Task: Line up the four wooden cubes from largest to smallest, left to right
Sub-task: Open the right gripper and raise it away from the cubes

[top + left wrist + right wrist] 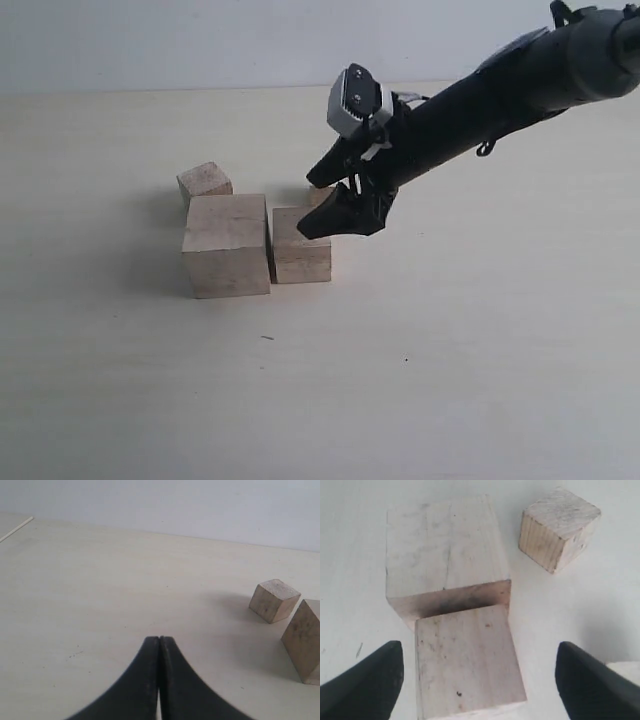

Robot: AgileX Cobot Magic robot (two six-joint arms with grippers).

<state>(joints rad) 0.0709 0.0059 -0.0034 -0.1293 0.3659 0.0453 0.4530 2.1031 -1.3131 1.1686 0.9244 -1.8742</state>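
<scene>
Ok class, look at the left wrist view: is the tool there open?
No, the left tool is shut: its two black fingers press together with no gap between them.

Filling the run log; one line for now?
right gripper open, flanking second-largest cube | left gripper shut | second-largest cube beside largest cube

Bare, unpainted wood, matt, with faint grain and dark speckles: the largest cube [445,550], the second-largest cube [465,665] and a smaller cube [559,527]. The pale table [450,380] looks smooth and matt. The right end effector [308,207] has dull black fingers [365,685], possibly plastic.
</scene>
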